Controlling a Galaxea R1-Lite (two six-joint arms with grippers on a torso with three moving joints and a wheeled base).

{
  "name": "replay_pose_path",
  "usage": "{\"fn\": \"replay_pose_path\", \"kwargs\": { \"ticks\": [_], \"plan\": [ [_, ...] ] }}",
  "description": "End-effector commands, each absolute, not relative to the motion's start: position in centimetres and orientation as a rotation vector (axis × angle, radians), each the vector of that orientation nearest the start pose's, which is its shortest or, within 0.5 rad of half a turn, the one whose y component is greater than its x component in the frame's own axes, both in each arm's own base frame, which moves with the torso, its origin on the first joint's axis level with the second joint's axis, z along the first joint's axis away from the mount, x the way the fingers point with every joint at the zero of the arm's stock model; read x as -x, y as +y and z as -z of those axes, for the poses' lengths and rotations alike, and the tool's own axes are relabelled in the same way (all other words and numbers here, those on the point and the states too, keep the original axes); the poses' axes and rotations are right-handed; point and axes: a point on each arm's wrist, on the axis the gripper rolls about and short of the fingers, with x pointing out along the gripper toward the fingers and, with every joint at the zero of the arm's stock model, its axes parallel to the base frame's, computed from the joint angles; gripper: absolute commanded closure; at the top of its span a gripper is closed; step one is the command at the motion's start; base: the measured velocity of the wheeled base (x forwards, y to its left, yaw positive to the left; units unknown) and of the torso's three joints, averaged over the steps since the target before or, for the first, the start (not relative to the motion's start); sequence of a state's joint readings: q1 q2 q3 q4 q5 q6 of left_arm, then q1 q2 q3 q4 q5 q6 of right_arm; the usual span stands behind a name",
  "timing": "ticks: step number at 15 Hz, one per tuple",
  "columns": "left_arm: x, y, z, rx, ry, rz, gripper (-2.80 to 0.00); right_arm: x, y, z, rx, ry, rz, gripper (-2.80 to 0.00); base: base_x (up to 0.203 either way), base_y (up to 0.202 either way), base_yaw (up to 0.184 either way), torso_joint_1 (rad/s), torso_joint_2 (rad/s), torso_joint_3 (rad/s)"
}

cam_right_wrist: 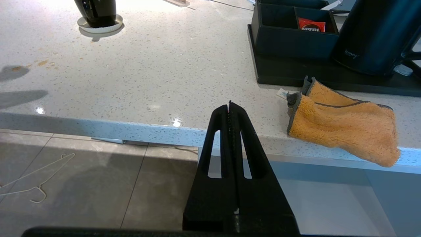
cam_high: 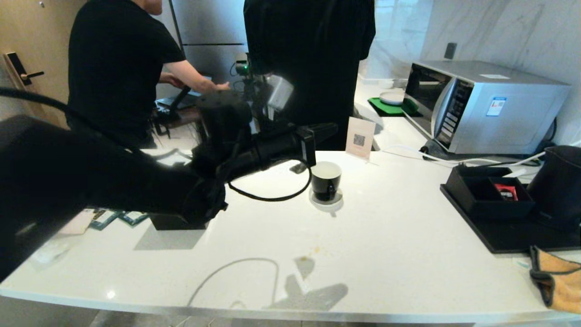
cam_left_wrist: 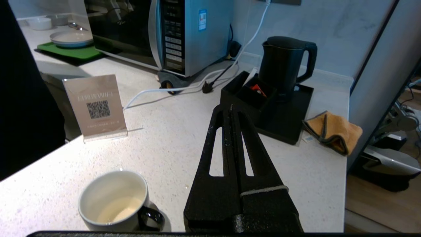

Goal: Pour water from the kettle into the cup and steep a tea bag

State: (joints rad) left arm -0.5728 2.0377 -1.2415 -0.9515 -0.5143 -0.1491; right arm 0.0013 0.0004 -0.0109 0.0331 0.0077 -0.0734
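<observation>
The left end effector (cam_left_wrist: 231, 107) hovers clenched and empty above the white desk (cam_high: 386, 245), just beside the cup (cam_high: 325, 180), which sits on its saucer (cam_high: 326, 200) near the desk's middle. The kettle (cam_left_wrist: 284, 64) stands on a black tray (cam_left_wrist: 289, 115) at the desk's right end, well apart from the cup. The right end effector (cam_right_wrist: 229, 104) is pressed closed, empty, off the desk's front edge near an orange cloth (cam_right_wrist: 342, 125).
</observation>
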Motion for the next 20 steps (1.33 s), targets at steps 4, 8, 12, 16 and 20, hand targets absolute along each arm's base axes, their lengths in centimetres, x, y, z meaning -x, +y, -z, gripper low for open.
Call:
{"fn": "replay_pose_path", "kwargs": {
  "ticks": [4, 8, 12, 16, 20],
  "plan": [
    [-36.6, -24.0, -20.8, 0.14, -0.105, 1.081, 0.0, 2.4, 0.0, -7.5, 0.075, 0.024, -0.01, 0.0, 0.0, 0.0, 0.0, 0.0, 0.0, 0.0],
    [-38.8, -24.1, -21.2, 0.138, -0.125, 1.06, 0.0, 2.4, 0.0, -7.5, 0.074, 0.024, -0.01, 0.0, 0.0, 0.0, 0.0, 0.0, 0.0, 0.0],
    [-41.3, -24.6, -21.2, 0.137, -0.137, 1.044, 0.0, 2.4, 0.0, -7.5, 0.074, 0.024, -0.01, 0.0, 0.0, 0.0, 0.0, 0.0, 0.0, 0.0],
    [-44.0, -25.3, -20.3, 0.136, -0.141, 1.031, 0.0, 2.4, 0.0, -7.5, 0.074, 0.024, -0.01, 0.0, 0.0, 0.0, 0.0, 0.0, 0.0, 0.0],
    [-45.9, -25.9, -17.9, 0.136, -0.089, 1.025, 0.0, 2.4, 0.0, -7.5, 0.07, 0.024, -0.01, 0.0, 0.0, 0.0, 0.0, 0.0, 0.0, 0.0]
  ]
}}
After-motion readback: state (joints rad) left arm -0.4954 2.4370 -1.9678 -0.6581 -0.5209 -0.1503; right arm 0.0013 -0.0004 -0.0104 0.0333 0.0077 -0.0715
